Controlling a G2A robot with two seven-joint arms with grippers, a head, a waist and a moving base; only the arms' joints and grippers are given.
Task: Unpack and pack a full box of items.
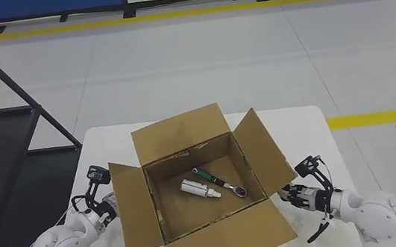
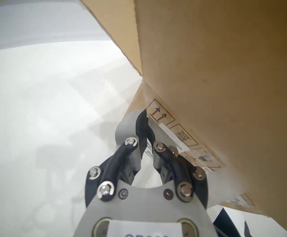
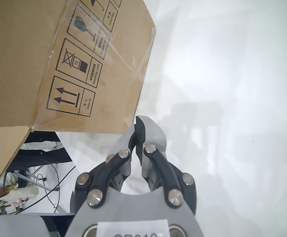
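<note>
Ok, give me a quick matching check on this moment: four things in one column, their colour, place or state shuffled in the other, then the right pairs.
Things:
1. tube
2. ratchet wrench
3. left hand
4. box flaps

States:
A. green-and-black handle, lying inside the box
B. folded outward, open
C. white, lying inside the box
D. shut, outside the box by its wall

Pairs: 1-C, 2-A, 3-D, 4-B
</note>
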